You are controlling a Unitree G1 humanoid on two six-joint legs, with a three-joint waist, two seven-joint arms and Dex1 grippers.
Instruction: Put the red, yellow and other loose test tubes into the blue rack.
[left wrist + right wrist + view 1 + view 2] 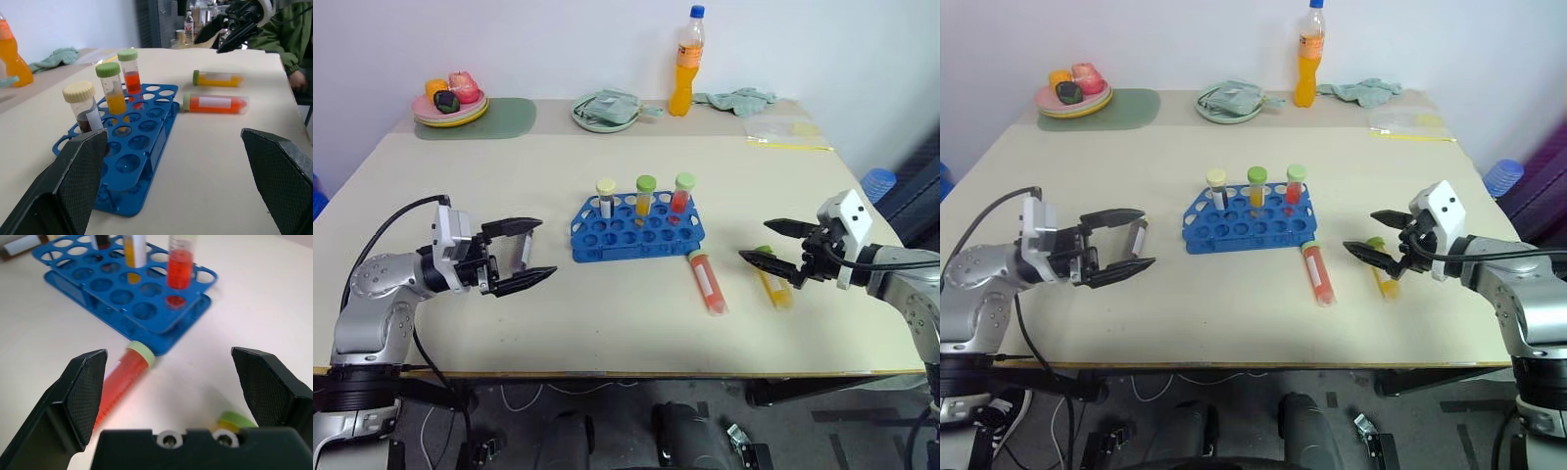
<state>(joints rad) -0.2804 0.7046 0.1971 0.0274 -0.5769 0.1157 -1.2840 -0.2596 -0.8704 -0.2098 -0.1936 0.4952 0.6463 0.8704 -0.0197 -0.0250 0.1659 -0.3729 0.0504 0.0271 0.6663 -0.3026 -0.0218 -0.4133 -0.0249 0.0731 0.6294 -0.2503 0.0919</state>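
Both of my grippers hang low over the near part of the table (607, 333), and both are spread wide with nothing between the fingers. My left gripper (521, 256) sits off to the left side, its fingers aimed across toward the blue rack (637, 231), which stands well apart from my fingertips, out ahead of them. My right gripper (771, 242) points inward from the right side and tilts a little downward.

Below my right gripper lies the yellow tube (773, 281) on its side, green cap toward the rack; part of it is hidden under my lower finger, and I cannot tell whether that finger touches it. Beyond it, between my right fingers and the rack, the red tube (707, 282) lies flat, its green cap close against the rack's near right corner.

Three tubes stand upright in the rack's far row: a cream-capped tube (606, 197) with dark liquid, a green-capped tube of amber liquid (645, 194), and a green-capped tube of red liquid (681, 192).

Far beyond all my fingers, at the back edge, stand an orange drink bottle (684, 62), a plate of toy food (450, 103) and a green cloth (736, 99).
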